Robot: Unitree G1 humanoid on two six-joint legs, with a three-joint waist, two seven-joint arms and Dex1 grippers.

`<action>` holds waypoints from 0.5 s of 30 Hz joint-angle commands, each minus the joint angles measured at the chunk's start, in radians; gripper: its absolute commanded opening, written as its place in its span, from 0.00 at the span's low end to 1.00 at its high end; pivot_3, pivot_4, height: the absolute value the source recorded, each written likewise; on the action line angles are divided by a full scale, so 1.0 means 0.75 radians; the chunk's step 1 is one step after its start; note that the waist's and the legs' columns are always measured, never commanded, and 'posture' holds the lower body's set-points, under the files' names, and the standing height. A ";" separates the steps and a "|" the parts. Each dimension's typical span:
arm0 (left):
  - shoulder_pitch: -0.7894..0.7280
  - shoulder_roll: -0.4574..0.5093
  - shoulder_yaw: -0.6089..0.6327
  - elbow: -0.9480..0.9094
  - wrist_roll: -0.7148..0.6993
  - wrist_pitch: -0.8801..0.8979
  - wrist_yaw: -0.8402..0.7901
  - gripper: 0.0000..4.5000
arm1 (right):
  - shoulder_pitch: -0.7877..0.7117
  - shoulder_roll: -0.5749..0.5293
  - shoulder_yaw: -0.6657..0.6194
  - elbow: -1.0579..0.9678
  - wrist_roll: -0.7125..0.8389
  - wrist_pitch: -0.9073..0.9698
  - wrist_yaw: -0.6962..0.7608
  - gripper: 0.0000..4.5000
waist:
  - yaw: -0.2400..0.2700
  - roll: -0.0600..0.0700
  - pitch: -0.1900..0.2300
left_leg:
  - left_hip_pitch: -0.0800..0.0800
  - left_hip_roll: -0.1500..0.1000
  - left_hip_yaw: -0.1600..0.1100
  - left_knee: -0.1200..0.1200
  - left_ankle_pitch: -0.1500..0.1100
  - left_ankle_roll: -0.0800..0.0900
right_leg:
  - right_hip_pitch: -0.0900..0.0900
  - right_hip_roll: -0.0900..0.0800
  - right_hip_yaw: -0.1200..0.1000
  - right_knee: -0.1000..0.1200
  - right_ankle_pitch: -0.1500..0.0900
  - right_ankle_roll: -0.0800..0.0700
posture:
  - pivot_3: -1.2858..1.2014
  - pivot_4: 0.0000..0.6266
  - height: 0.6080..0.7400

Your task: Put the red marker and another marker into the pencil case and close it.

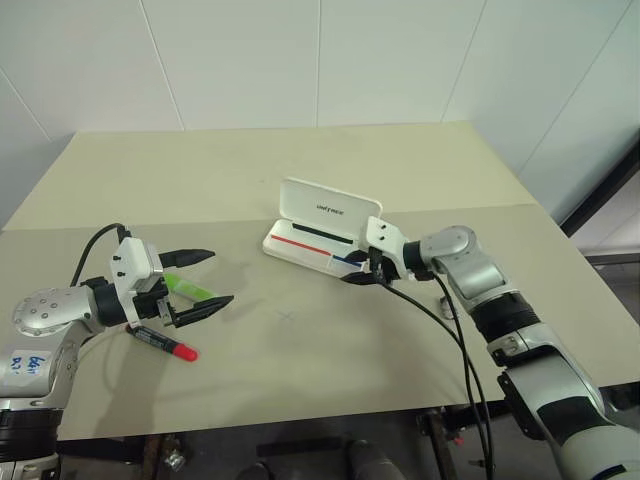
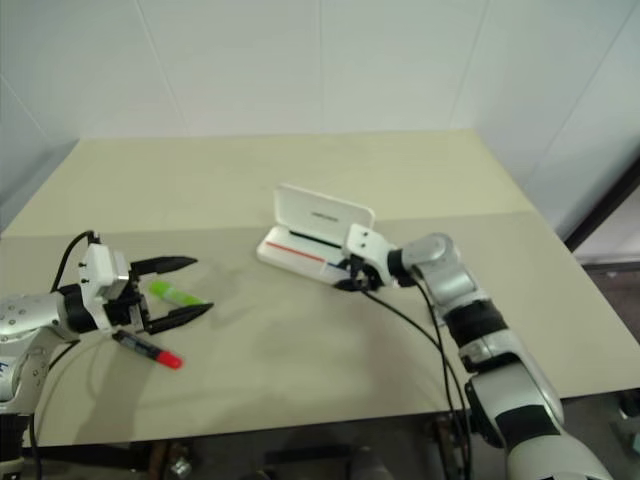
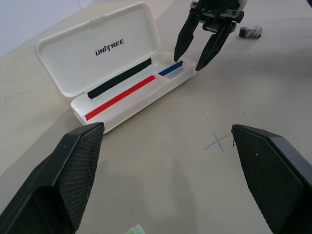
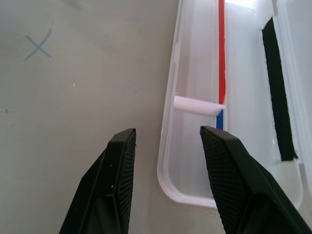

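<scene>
The white pencil case [image 1: 305, 245] lies open mid-table with its lid [image 1: 330, 208] standing up at the back, and the red and blue stripe shows in its tray [image 3: 124, 92]. My right gripper [image 1: 365, 272] is at the case's right end. Its fingers are apart and straddle the front rim [image 4: 165, 161] near the corner without touching it. The light green marker [image 1: 190, 288] lies on the table on the left, just under my left gripper [image 1: 220, 277], which is wide open and holds nothing. The red marker [image 1: 165, 343] lies nearer the front edge, beside that hand.
A small blue cross [image 1: 288, 316] is drawn on the table [image 1: 300, 370] between the two hands. In the left wrist view, a small grey object [image 3: 251, 31] lies on the table behind my right gripper [image 3: 187, 61]. White walls stand behind the table.
</scene>
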 commanded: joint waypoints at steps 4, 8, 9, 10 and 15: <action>0.003 -0.009 0.027 -0.019 -0.001 -0.025 0.013 1.00 | -0.063 0.033 0.009 0.080 -0.045 -0.072 0.026 0.49 | -0.003 0.000 0.000 | 0.000 0.000 0.000 0.000 0.000 0.000 | 0.000 0.000 0.000 0.001 0.000 0.000 | 0.52 0.24 1.00; 0.017 -0.009 0.040 -0.030 -0.002 -0.028 0.023 1.00 | -0.066 0.033 0.024 0.136 -0.088 -0.086 0.039 0.49 | -0.009 0.000 0.000 | 0.000 0.000 0.000 0.001 0.000 0.000 | 0.000 0.000 0.000 0.002 0.000 0.000 | 0.52 0.24 1.00; 0.020 -0.009 0.042 -0.033 -0.001 -0.030 0.026 1.00 | -0.066 0.031 0.026 0.147 -0.095 -0.086 0.042 0.49 | -0.012 0.000 0.000 | 0.000 0.000 0.000 0.001 0.000 0.000 | 0.000 0.000 0.000 0.002 0.000 0.000 | 0.52 0.24 1.00; 0.024 -0.009 0.043 -0.036 -0.002 -0.030 0.029 1.00 | -0.065 0.027 0.031 0.155 -0.103 -0.085 0.048 0.49 | -0.014 0.000 0.000 | 0.000 0.000 0.000 0.001 0.000 0.000 | 0.000 0.000 0.000 0.002 0.000 0.000 | 0.52 0.24 1.00; 0.030 -0.009 0.044 -0.040 -0.002 -0.033 0.042 1.00 | -0.076 0.037 0.039 0.231 -0.136 -0.114 0.042 0.49 | -0.021 0.000 0.000 | 0.000 0.000 -0.001 0.001 0.000 0.000 | 0.000 0.000 0.000 0.003 0.000 0.000 | 0.52 0.24 1.00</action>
